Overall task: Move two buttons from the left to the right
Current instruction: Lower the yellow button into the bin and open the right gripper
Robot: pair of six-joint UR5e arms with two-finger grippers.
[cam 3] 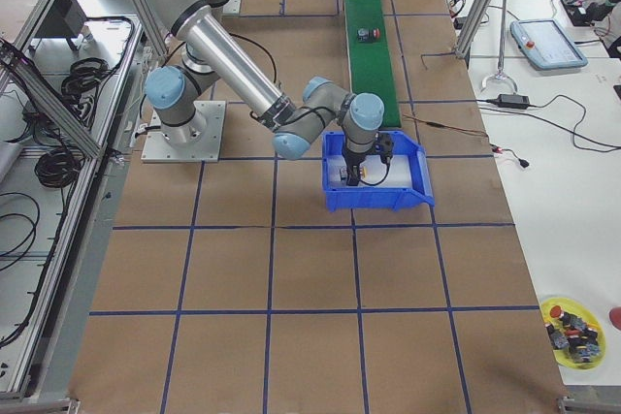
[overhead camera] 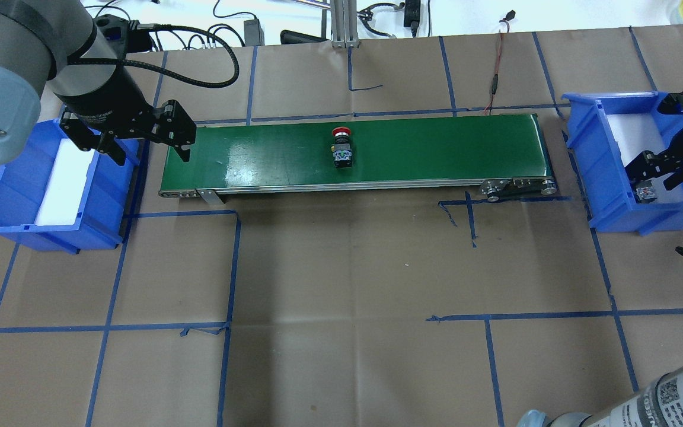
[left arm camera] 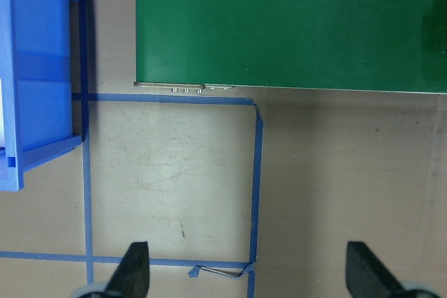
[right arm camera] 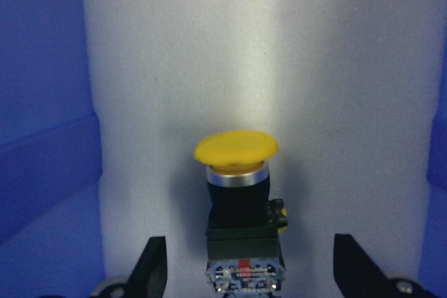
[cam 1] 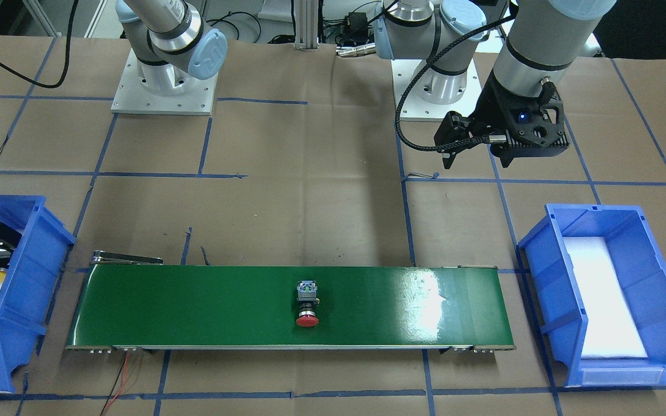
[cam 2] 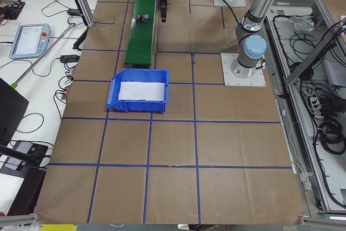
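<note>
Green belt runs across the table from the left bin to the right bin, both blue, all of it on brown paper marked off with blue tape. The red button lies on its side about halfway along the belt, its cap pointing to the far edge, away from the robot, and its blocky body toward the near edge; nothing touches it. The yellow button is in the right bin, lying on the white pad that lines the floor. The right gripper is down inside that bin right over it, fingers spread wide, one on each side of the button's dark body with clear white pad showing between metal and button, so it grips nothing. The left gripper hangs above the paper at the belt's left end, on the near side, with the corner of the belt and the edge of the left bin both showing in its wrist view. Its fingers are also spread apart with only taped paper between them. The left bin has a white pad on its floor too.
</note>
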